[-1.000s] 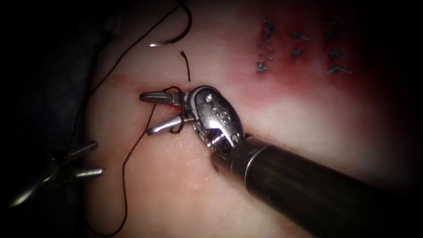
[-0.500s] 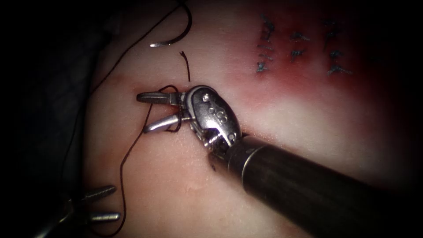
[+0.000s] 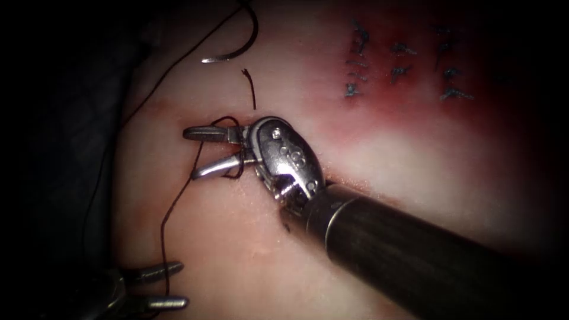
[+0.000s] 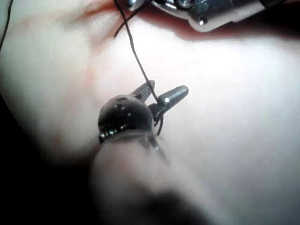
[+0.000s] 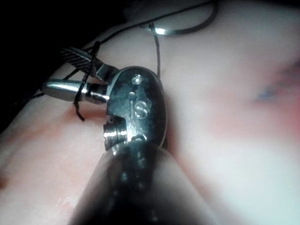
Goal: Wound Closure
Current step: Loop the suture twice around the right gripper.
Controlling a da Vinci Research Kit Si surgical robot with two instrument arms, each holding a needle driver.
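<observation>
My right tool [image 3: 192,153] lies on the tissue [image 3: 249,255] with its jaws open, and a loop of dark thread [image 3: 172,207] is wrapped around them; the jaws [image 5: 56,69] grip nothing. From there the thread runs down to my left tool [image 3: 160,287], whose jaws stand open with the strand passing between them [image 4: 166,88]. The curved needle [image 3: 246,44] lies free on the tissue surface above the right tool, held by neither tool. A short loose end of thread [image 3: 251,89] lies just above the right tool's jaws.
Blue stitch marks [image 3: 355,65] sit in a patch of red fluid [image 3: 409,95] at the upper right. The right tool's thick shaft [image 3: 415,255] crosses the lower right. Dark cloth [image 3: 53,148] borders the tissue on the left.
My left tool has moved down and to the right along the thread, from the left edge to the lower left. The right tool and the needle have barely shifted.
</observation>
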